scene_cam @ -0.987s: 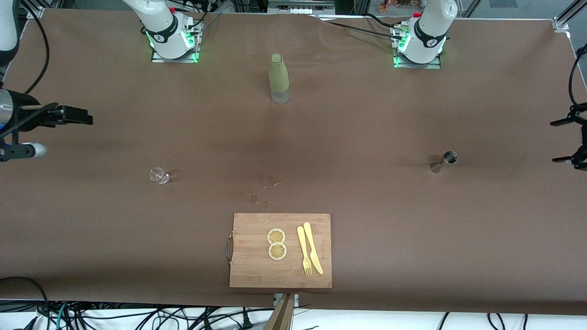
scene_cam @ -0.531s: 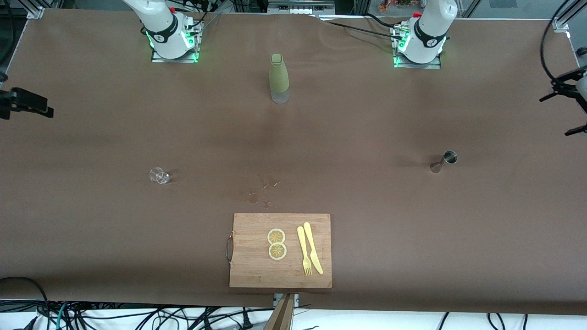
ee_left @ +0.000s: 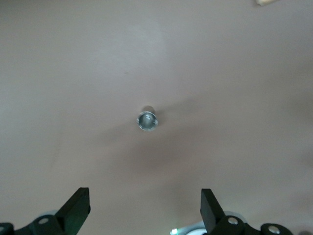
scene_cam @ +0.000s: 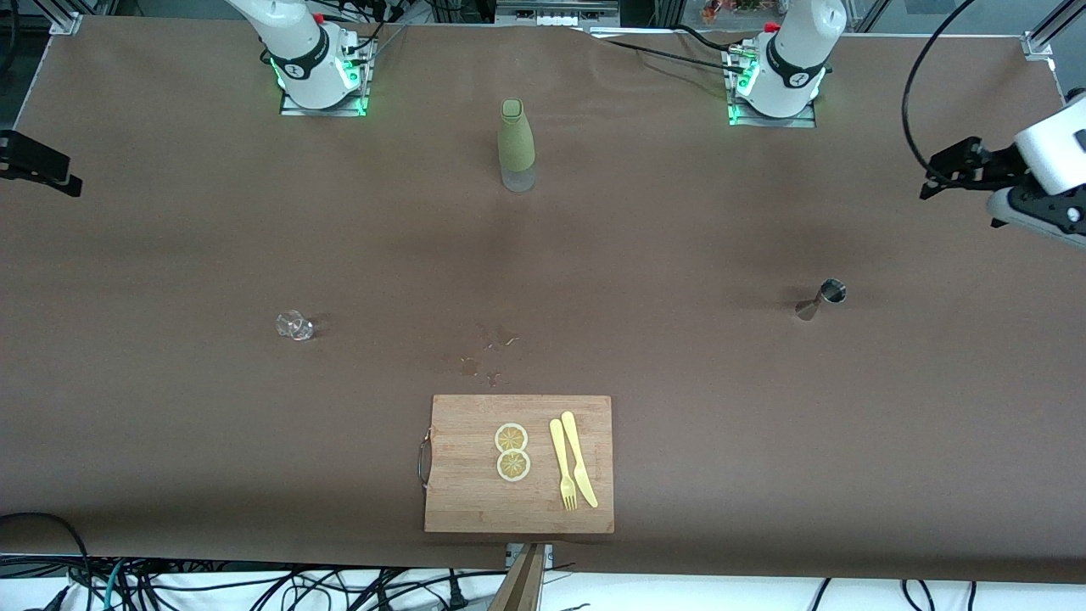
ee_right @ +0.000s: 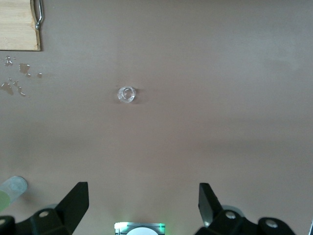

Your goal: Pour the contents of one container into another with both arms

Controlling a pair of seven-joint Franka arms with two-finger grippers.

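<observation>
A green bottle [scene_cam: 516,144] with a clear bottom stands upright between the two arm bases. A small clear glass [scene_cam: 294,325] [ee_right: 126,94] sits toward the right arm's end of the table. A metal jigger [scene_cam: 821,299] [ee_left: 147,120] stands toward the left arm's end. My left gripper [scene_cam: 946,170] [ee_left: 144,210] hangs open and empty high over the table toward its own end, and its wrist view looks down on the jigger. My right gripper [scene_cam: 51,170] [ee_right: 142,200] hangs open and empty over the table toward its end, well above the glass.
A wooden cutting board [scene_cam: 458,501] [ee_right: 17,29] lies near the front edge with two lemon slices [scene_cam: 512,451], a yellow fork [scene_cam: 562,467] and a yellow knife [scene_cam: 579,458]. Small water drops [scene_cam: 488,352] [ee_right: 14,83] spot the brown cloth just past the board.
The right gripper has drawn back toward the table's edge at its end. The left arm has swung farther into view at its end. The things on the table have not moved.
</observation>
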